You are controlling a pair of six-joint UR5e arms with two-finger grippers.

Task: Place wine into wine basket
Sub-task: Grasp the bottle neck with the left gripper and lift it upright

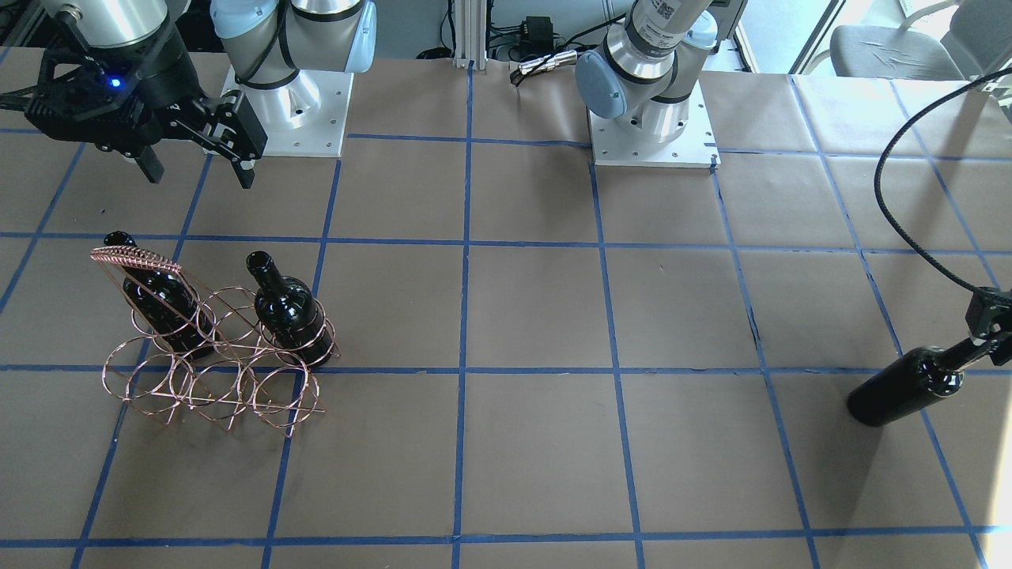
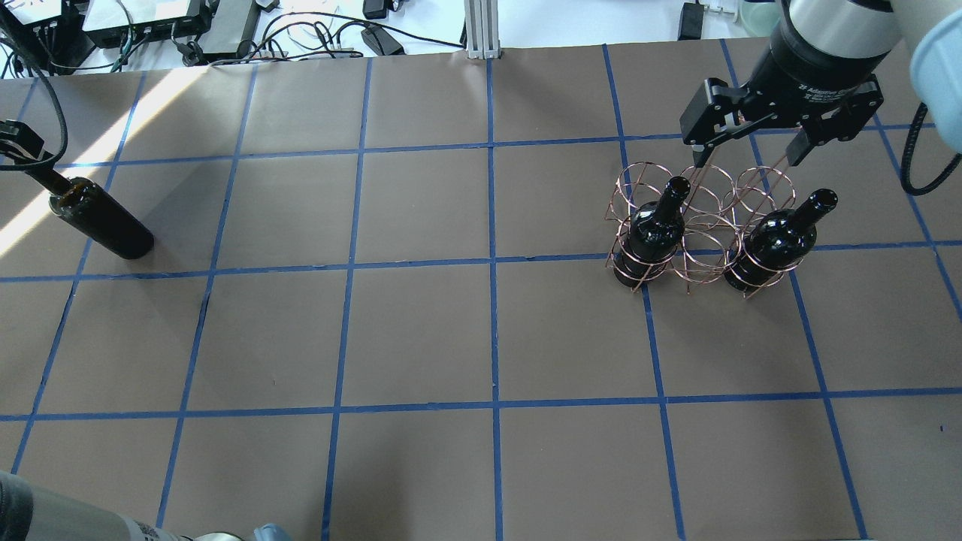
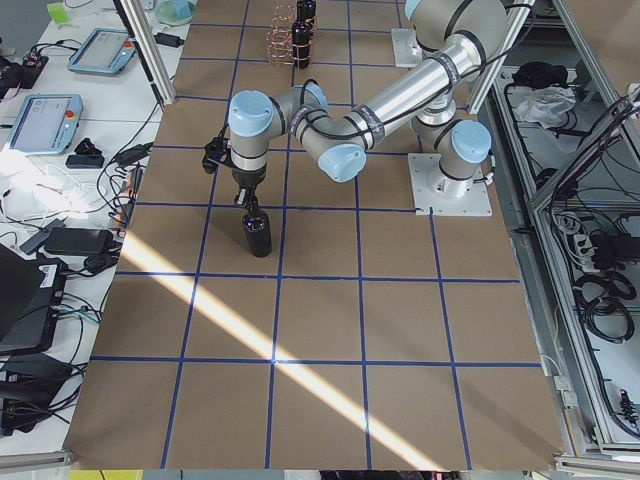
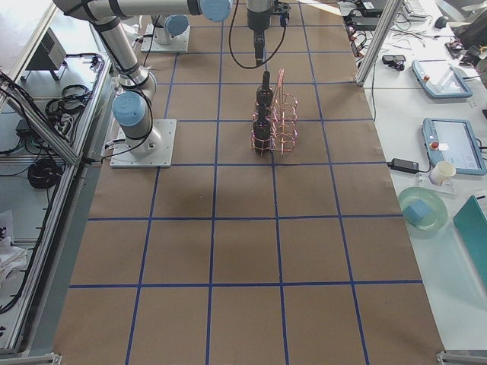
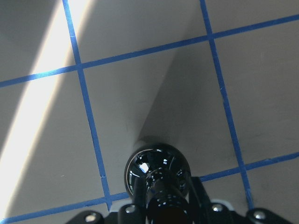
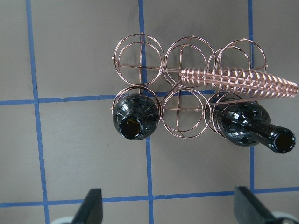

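The wine bottle (image 2: 101, 223), near-black and unlabelled, stands upright at the table's far left end; it also shows in the front view (image 1: 901, 389). My left gripper (image 2: 34, 161) is shut on its neck, seen from above in the left wrist view (image 5: 166, 205). I cannot tell whether its base touches the table. The copper wire basket (image 2: 703, 176) stands on the right, with two look-alike bottles (image 6: 135, 116) (image 6: 247, 126) in the end rings of one row. My right gripper (image 2: 748, 154) hangs open and empty above the basket's far side, apart from it.
Both arm bases (image 1: 292, 111) (image 1: 652, 126) stand at the table's robot side. A black cable (image 1: 893, 182) loops above the table near the left gripper. Desks with tablets and cables (image 3: 70, 120) run along the table's far edge. Blue tape lines grid the brown table.
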